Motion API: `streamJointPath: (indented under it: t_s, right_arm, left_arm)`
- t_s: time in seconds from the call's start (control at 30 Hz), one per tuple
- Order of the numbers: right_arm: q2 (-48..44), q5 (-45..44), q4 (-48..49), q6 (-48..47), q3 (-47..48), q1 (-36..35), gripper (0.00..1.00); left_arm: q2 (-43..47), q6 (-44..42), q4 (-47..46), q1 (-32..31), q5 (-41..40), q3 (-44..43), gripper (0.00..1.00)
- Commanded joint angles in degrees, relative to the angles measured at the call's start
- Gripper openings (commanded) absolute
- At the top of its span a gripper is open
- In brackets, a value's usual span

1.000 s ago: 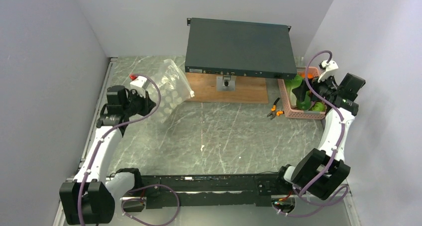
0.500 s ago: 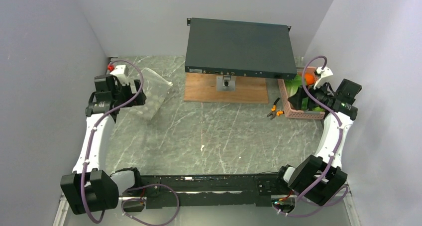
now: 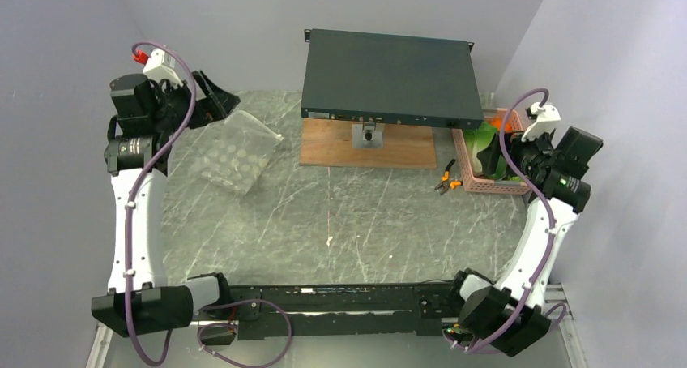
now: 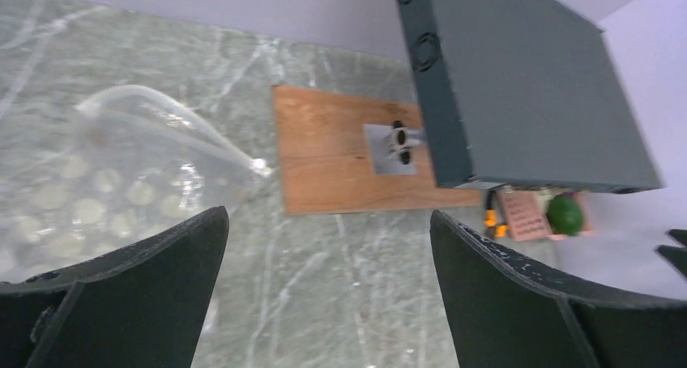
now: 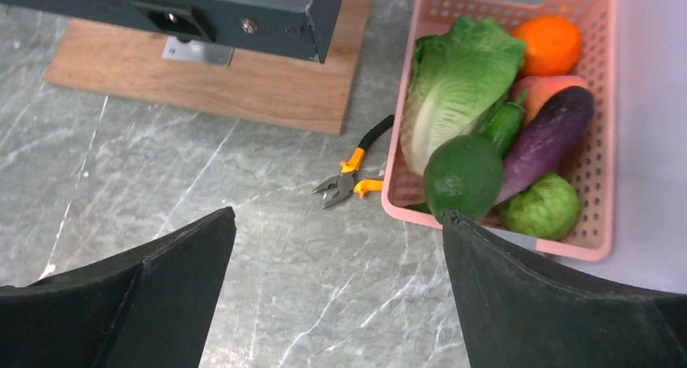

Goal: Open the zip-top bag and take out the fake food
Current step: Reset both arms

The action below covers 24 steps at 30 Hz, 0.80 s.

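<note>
Checking both grippers first: the left gripper (image 4: 326, 214) stands with its jaws spread wide and nothing between them, raised above the zip-top bag (image 3: 235, 151). The right gripper (image 5: 338, 214) is likewise wide open and holds nothing, hovering beside the pink basket (image 5: 486, 230).

You find the bag lying flat on the grey marbled table (image 3: 348, 214), in the upper left of the top view, apart from the wooden board (image 3: 364, 145) under the dark rack unit (image 3: 387, 76). Through its film only the white dots show, so it looks empty. The curled edge at upper left of the left wrist view seems to be its mouth, gaping.

The fake food sits in the basket at the right of the top view: lettuce (image 5: 458, 80), orange (image 5: 551, 44), purple eggplant (image 5: 547, 137), round green piece (image 5: 462, 177). Orange-handled pliers (image 5: 348, 177) lie just beside the basket.

Handling, as judged:
- Bag is light, limp and slick. Pinch the stiffer zip rim or a corner, not the middle, where the film would bunch and slide.
- Food pieces look hard, light and smooth. Round ones may roll from the fingers, so grip across the widest part.
</note>
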State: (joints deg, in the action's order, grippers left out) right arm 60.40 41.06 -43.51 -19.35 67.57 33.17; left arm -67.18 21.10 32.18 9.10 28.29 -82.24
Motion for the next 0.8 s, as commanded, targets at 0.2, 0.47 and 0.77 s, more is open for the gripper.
streamJointPath:
  t_s: [0.2, 0.47, 0.77]
  right_arm:
    - [-8.0, -13.3, 2.8, 16.7, 7.7, 0.1, 1.00]
    - [-8.6, -15.1, 2.5, 17.4, 9.0, 0.1, 1.00]
    - [-7.1, -13.8, 2.5, 17.9, 10.6, 0.0, 1.00]
  left_arm:
    - [-7.1, 13.2, 0.4, -1.9, 10.6, -13.0, 1.00]
    - [-7.0, 5.6, 8.5, -3.7, 3.0, -20.8, 1.00]
    - [-5.9, 1.3, 11.2, -3.7, -1.2, -21.4, 1.00]
